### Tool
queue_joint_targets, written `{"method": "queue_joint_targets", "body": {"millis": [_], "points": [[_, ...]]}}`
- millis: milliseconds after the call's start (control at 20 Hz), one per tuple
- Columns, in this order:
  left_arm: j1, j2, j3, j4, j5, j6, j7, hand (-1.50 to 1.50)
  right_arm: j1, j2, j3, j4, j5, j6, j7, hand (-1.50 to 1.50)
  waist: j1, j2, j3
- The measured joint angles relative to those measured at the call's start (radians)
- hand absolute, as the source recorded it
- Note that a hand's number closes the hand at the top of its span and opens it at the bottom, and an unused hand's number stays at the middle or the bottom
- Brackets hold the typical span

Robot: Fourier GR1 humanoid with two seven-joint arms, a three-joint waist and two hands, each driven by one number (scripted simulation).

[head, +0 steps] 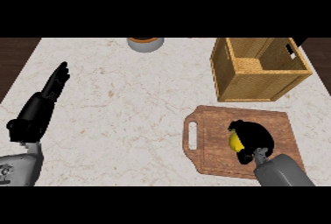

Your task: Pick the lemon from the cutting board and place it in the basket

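Lemon (233,141): on the cutting board (213,120), toward its right half, only a yellow sliver showing beside black fingers. Wrapped by the right hand (255,136), curled over and round it from above (most of the fruit hidden, depth of the wrap underneath impossible to tell). Not visibly clear of the wood yet. Probably light, firm rather than squashy, rounded and slightly waxy, so apt to roll or squirt out of a pinch near its tapered ends. Best taken across the fat middle, thumb opposite fingers, then raised straight up before swinging over to the basket (258,83), near the board's far edge on the counter (129,109), mouth open upward. Hardly fragile; a short drop inside probably harmless. Left hand (45,100) resting at the view's left, fingers straight and relaxed, holding nothing.
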Motion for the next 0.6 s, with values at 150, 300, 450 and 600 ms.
{"method": "queue_joint_targets", "body": {"millis": [150,300,450,600], "points": [[-0.008,-0.001,0.007,0.006,-0.002,-0.002,0.000,0.00,-0.005,-0.011,0.004,0.017,0.039,-0.031,-0.059,1.50,0.001,0.000,0.001],[-0.014,0.003,0.008,0.002,0.002,-0.012,0.001,0.00,-0.045,-0.134,-0.070,0.085,0.015,-0.076,-0.255,1.50,0.010,0.006,0.008],[-0.021,-0.001,0.006,-0.002,0.004,-0.011,0.002,0.00,-0.083,-0.282,-0.168,0.166,-0.010,-0.113,-0.416,1.50,0.016,0.024,0.016],[-0.022,-0.006,0.002,-0.007,0.006,-0.012,-0.002,0.00,-0.116,-0.394,-0.247,0.252,-0.023,-0.169,-0.558,1.50,0.031,0.038,0.022]]}}
